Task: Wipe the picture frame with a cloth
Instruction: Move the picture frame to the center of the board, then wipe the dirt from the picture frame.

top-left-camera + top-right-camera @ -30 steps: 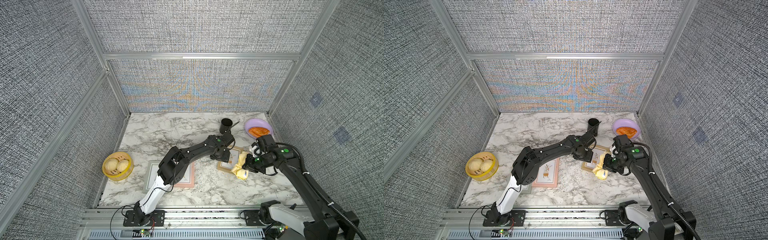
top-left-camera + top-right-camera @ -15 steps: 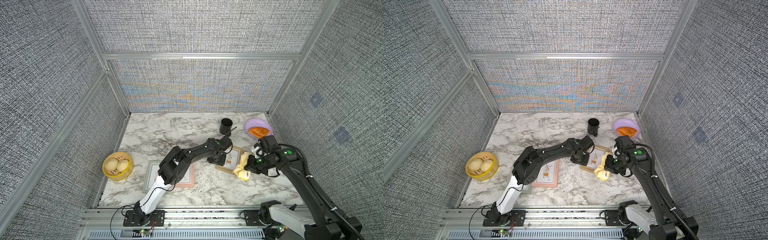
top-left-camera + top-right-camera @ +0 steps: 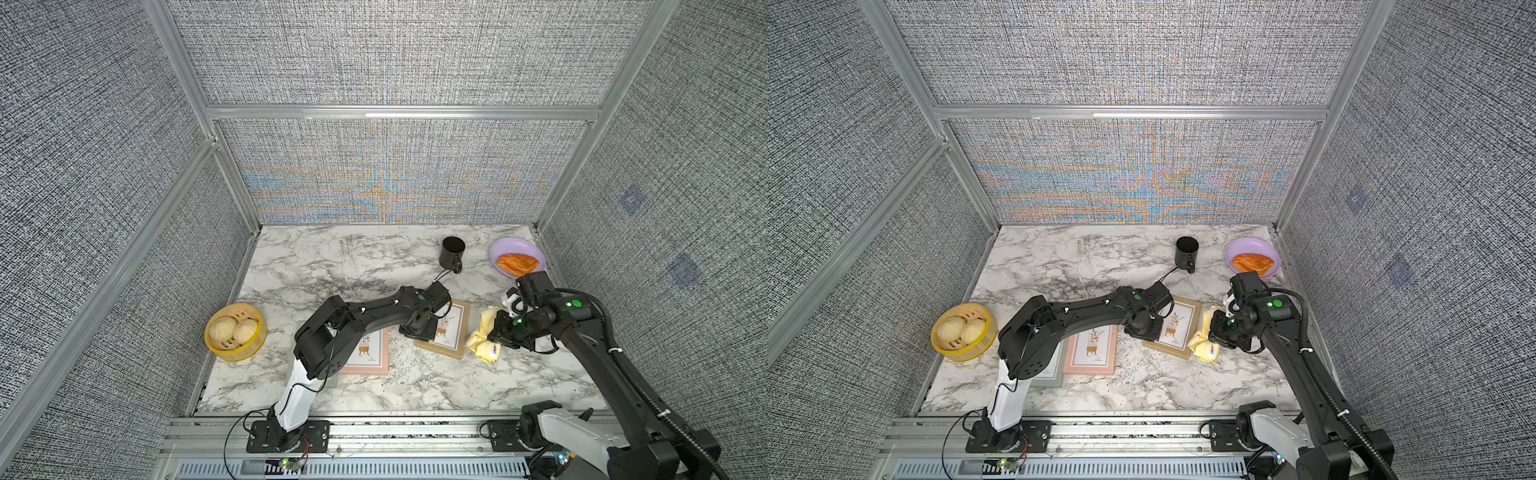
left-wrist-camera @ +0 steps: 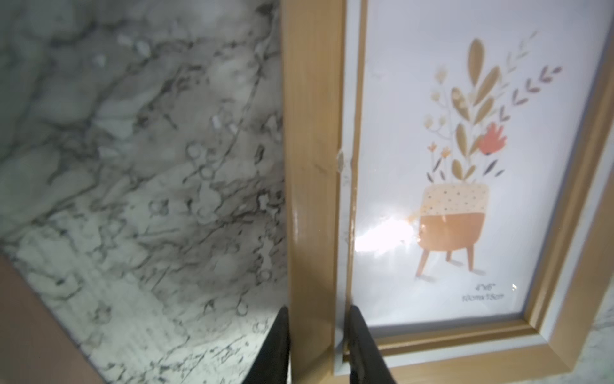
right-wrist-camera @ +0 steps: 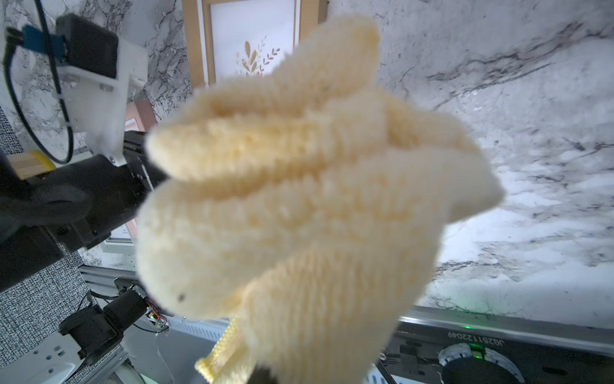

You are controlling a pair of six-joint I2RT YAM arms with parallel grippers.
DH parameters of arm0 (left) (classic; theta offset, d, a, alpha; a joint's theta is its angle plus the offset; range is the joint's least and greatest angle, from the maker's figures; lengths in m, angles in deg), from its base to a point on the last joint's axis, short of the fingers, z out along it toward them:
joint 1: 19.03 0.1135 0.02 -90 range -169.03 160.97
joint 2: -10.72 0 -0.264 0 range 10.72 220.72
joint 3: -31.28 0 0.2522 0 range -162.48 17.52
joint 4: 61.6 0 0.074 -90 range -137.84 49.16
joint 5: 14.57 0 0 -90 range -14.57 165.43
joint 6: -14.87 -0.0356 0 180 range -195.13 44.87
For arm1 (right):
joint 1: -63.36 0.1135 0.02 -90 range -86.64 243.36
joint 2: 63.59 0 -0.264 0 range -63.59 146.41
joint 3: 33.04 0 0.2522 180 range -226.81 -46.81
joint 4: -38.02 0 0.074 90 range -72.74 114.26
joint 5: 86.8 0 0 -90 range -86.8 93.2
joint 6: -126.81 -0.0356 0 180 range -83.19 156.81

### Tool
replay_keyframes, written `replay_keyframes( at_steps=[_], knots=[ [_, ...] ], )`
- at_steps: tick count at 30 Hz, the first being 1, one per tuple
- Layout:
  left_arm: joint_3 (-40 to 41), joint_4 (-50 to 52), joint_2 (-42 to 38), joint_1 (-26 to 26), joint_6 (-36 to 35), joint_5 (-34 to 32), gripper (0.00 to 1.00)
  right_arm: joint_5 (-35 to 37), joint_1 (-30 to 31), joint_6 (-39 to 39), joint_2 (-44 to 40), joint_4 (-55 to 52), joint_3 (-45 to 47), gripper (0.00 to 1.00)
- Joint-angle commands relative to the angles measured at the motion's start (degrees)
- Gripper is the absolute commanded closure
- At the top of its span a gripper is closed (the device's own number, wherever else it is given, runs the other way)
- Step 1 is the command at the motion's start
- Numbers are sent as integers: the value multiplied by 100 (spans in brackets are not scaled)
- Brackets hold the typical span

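While the cloth (image 3: 482,341) is clamped, bunched, in the right end effector (image 3: 500,332), it is held just beside the right edge of the frame (image 3: 448,332), not yet on the glass. The frame lies on the counter (image 3: 332,266), and its left rail (image 4: 312,166) is closely bracketed by the fingers of the left end effector (image 4: 318,309); whether the rail is pinched cannot be told.

The step in hand is judged to be steadying the frame so that wiping can begin. The rail is best gripped firmly without the frame being lifted, and a broad fold of cloth should be laid on the glass and drawn along its length under light pressure.

The raised rim is likely to snag the fabric, so strokes are best kept inside it and stopped short of the left fingers. Open counter is seen in front of the frame. The pink frame (image 3: 370,353) lies near on the left, the mug (image 3: 452,253) is set well behind, and the plate (image 3: 496,249) lies close behind the right arm, so little room is left there.
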Motion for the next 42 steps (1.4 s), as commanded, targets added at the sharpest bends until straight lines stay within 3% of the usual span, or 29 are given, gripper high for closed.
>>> replay_keyframes(
  at_steps=[1, 9, 17, 22, 26, 31, 42],
  knots=[
    [509, 158, -305, -97, 263, -31, 76, -205, 3, 80, 85, 224, 1, 100],
    [1650, 90, -1107, -534, 1133, -194, 77, -555, 125, 132, 588, 726, 153, 100],
    [2334, -92, -1577, -845, 1751, -219, 74, -589, 658, 129, 1377, 1209, -164, 100],
    [2264, -213, -1665, -948, 1793, -198, 51, -528, 776, 251, 1889, 1405, -457, 100],
    [2002, -137, -1749, -940, 1742, -485, 42, -445, 802, 470, 2308, 1444, -891, 100],
    [1620, -7, -1747, -764, 1817, -961, 40, -384, 953, 789, 2900, 1467, -1495, 100],
    [1680, -891, -1423, -71, 1242, -493, 46, -145, 1507, 886, 3686, 1771, -1909, 100]
  ],
)
